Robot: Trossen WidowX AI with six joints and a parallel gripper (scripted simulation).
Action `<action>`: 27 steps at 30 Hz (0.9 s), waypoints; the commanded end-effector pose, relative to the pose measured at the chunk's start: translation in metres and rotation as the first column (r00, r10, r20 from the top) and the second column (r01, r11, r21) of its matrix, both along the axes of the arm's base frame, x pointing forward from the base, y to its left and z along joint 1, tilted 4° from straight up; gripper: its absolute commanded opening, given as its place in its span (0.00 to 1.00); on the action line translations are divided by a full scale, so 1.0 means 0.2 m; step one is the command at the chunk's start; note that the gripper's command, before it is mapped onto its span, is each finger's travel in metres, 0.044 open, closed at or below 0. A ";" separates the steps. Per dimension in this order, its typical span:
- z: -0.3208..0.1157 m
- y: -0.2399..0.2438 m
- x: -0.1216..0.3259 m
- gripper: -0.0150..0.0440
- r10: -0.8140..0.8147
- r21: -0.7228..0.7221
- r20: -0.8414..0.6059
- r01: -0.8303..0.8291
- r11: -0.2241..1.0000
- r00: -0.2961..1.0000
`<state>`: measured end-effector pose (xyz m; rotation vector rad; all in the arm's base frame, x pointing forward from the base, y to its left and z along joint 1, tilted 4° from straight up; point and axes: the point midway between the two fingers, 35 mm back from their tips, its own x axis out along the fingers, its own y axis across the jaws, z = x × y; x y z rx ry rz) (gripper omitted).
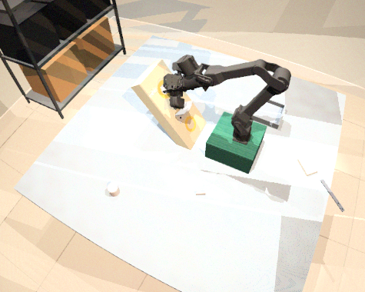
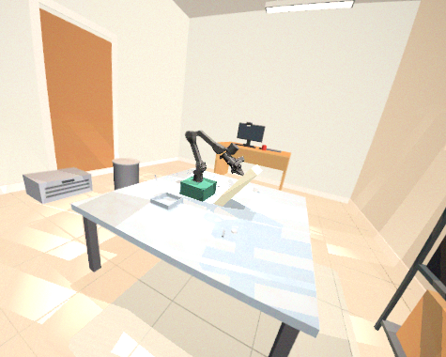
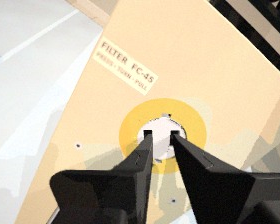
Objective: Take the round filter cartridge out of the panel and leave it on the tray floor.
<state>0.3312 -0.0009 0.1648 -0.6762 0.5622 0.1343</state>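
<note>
My pincer (image 1: pixel 174 103) (image 2: pixel 238 172) (image 3: pixel 162 138) is black. The panel (image 1: pixel 168 109) (image 2: pixel 238 187) (image 3: pixel 98 107) before me is pale tan, its ring (image 3: pixel 128 120) yellow around the whitish cartridge (image 3: pixel 161 142). My block (image 1: pixel 233 154) (image 2: pixel 198 188) is green with darker streaks; the tray (image 1: pixel 270 124) (image 2: pixel 167 205) is grey.

One arm (image 1: pixel 261 66) (image 2: pixel 209 141) is reaching over one panel (image 1: pixel 168 107) (image 2: pixel 238 186) (image 3: pixel 91 125). Two yellow rings (image 1: pixel 190 124) (image 3: pixel 128 136) are showing on its face. One label (image 3: pixel 126 66) is showing there too. One tray (image 1: pixel 272 124) (image 2: pixel 168 206) and one green block (image 1: pixel 233 151) (image 2: pixel 197 189) are sitting on one table (image 1: pixel 149 230) (image 2: pixel 182 235).
</note>
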 end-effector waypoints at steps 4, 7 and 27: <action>-0.02 0.00 0.03 0.41 0.003 -0.001 0.003 -0.003 1.000 1.000; -0.02 0.00 0.03 0.41 0.003 -0.001 0.003 -0.003 1.000 1.000; -0.02 0.00 0.04 0.41 0.003 -0.001 0.003 -0.003 1.000 1.000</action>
